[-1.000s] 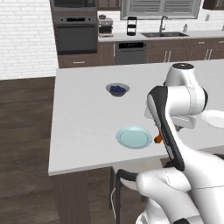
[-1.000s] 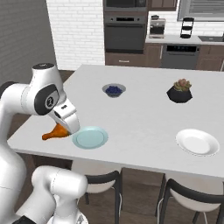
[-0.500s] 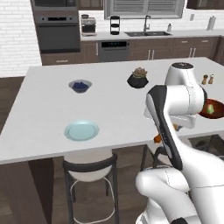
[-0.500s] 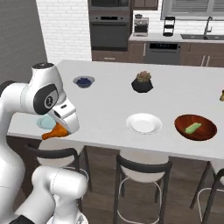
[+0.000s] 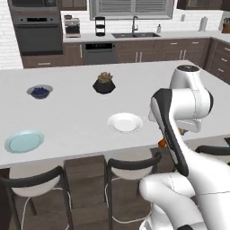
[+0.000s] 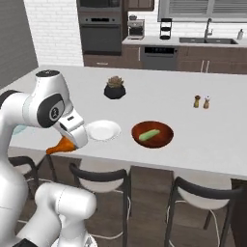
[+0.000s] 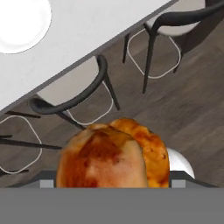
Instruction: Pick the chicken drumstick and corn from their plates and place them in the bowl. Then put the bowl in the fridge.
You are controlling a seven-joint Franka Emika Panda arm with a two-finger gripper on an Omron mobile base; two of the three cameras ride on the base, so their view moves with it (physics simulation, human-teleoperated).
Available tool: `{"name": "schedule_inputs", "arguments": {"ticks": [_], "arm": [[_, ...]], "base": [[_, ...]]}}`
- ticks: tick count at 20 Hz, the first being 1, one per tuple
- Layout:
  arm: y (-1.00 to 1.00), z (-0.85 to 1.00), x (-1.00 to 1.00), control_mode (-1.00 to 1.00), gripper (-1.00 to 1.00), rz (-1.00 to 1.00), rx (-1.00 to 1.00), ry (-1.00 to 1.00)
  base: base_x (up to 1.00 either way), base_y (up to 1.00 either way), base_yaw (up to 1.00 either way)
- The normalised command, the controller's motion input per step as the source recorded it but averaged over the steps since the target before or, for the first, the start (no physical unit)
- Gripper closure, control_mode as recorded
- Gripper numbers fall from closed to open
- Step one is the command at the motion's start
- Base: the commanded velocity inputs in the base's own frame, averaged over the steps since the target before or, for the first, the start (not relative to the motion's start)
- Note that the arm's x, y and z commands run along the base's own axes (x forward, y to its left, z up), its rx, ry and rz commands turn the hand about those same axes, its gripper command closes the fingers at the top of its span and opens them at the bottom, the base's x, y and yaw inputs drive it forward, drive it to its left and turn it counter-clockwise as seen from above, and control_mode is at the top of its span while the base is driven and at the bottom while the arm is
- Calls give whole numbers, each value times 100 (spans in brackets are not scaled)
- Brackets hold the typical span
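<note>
Island counter (image 6: 193, 130): long white top, dark-framed stools (image 5: 36, 188) tucked along its near edge. Back wall has a built-in oven (image 6: 100, 31) and a sink (image 5: 134, 34).

On the counter, right base view: reddish-brown bowl (image 6: 153, 134) near the front edge with the corn (image 6: 148, 134) lying inside it. White plate (image 6: 102, 130) just left of the bowl, bare. Black plant pot (image 6: 115, 89) farther back, salt and pepper shakers (image 6: 201, 102) off to the right.

Left base view: light blue plate (image 5: 24, 141) at the counter's left front, well apart from the white plate; small bowl of blueberries (image 5: 40, 91) behind it.

Gripper (image 6: 67, 144) is off the counter's front edge, over the floor and stools, jaws wide and clamped on the fat end of the chicken drumstick (image 7: 113, 155). Bone end sticks out sideways in the right base view. The hand view has the meat right against the lens, the fingertips showing on either side of it.
</note>
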Motion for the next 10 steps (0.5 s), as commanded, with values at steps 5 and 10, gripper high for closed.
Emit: {"name": "schedule_inputs", "arguments": {"ticks": [5, 10], "arm": [[0, 0, 0, 100, 100, 0, 0, 0], [0, 0, 0, 100, 100, 0, 0, 0]], "base": [[44, -100, 0], [77, -84, 0]]}}
